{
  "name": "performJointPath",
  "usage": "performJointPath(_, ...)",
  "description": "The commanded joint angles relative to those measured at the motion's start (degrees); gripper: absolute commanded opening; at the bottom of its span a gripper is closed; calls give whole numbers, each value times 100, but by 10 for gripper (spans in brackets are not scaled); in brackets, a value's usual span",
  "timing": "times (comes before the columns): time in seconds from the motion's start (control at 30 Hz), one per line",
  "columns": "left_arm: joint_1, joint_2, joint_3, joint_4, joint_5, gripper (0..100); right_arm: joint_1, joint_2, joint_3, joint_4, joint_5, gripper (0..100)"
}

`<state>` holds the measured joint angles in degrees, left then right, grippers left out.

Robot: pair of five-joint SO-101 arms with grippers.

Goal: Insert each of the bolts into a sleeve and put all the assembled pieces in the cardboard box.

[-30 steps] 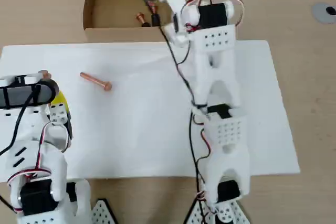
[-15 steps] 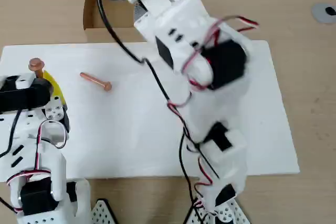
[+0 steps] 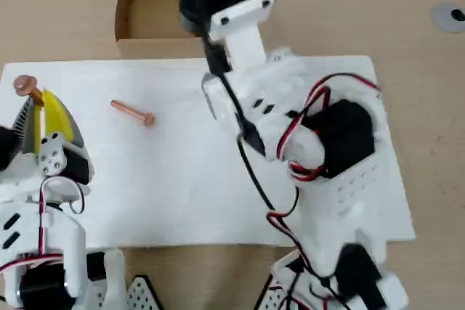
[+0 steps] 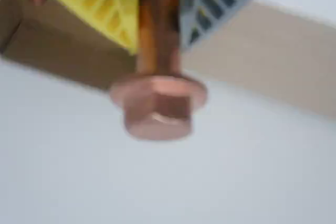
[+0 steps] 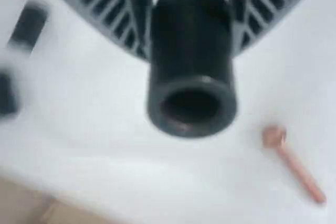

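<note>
Left gripper (image 4: 157, 19) clamped on copper bolt (image 4: 157, 106), head outward, at 9 o'clock edge of white sheet (image 3: 167, 186), right gripper (image 5: 189, 19) pinching black sleeve (image 5: 190, 93), bore facing out, second bolt (image 3: 132, 112) loose on sheet toward 10 o'clock, cardboard box (image 3: 125, 12) at 12 o'clock.

Open sheet (image 3: 167, 172) mid-table, lone bolt (image 3: 132, 112) on it; right arm (image 3: 290, 107) over box's (image 3: 149, 12) right side.

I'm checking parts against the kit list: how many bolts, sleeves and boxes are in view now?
Bolts: 3 (held bolt in the left gripper, loose bolt on the sheet, one in the box)
Sleeves: 3 (sleeve in the right gripper, two on the sheet)
Cardboard box: 1
Total: 7
</note>
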<state>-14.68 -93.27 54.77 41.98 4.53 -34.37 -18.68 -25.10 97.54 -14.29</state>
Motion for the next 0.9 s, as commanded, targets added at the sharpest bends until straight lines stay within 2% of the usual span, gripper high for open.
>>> performJointPath(0.0,53,-31,-387,-457,70,13,-382,-602,1543,-615,-343,9)
performJointPath(0.2,62,-31,-360,-756,70,13,-1288,-1349,3767,-2136,-334,10)
performJointPath(0.33,62,-31,-387,-721,70,13,-1508,-1851,4989,-3332,-325,10)
performJointPath(0.5,62,-31,-378,-721,70,13,-1464,-2422,6316,-4651,-299,10)
performJointPath(0.73,62,-31,-343,-756,70,10,-1455,-3486,8444,-6840,580,10)
performJointPath(0.87,62,-31,-141,-774,70,10,-1455,-4303,9191,-7516,677,10)
